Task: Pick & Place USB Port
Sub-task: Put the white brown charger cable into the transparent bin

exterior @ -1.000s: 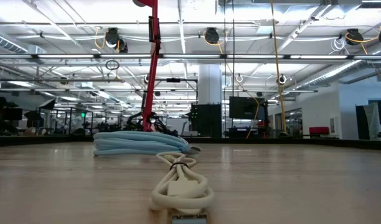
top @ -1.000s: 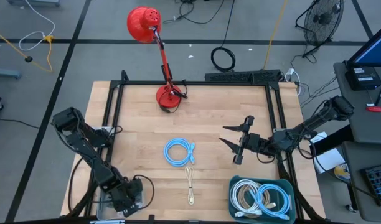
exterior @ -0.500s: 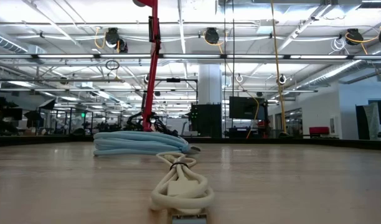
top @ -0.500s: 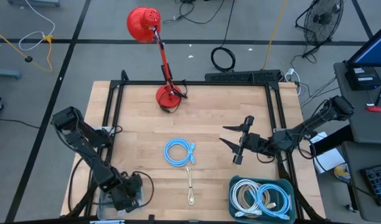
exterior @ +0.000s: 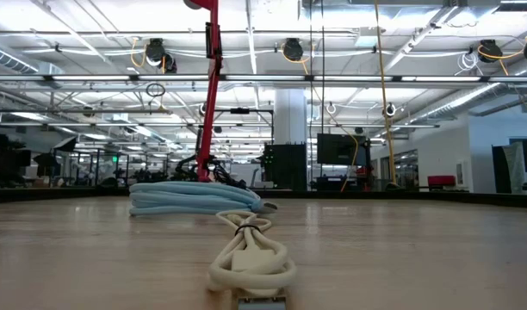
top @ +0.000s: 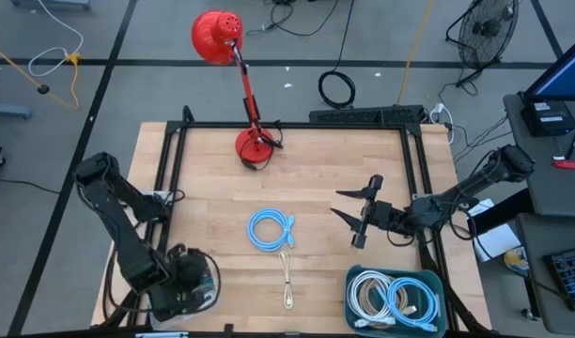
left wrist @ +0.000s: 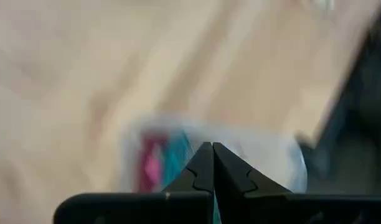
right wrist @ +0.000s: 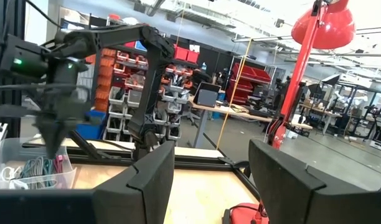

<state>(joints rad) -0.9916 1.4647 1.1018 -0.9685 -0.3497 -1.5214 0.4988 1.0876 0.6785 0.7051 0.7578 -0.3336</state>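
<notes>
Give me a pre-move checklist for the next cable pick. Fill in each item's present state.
1. Right pincer open and empty, held over the right half of the table: ok.
2. Left pincer shut, above the clear container at the table's front left corner: still moving, not ok for picking.
3. Cream cable lying free on the wood, not touching the blue coiled cable: ok.
4. Teal bin at the front right reachable, already holding white and blue cables: ok.
5. Red lamp base stands at the back, away from both cables: ok.
6. Which cable carries the USB plug: cannot tell.
</notes>
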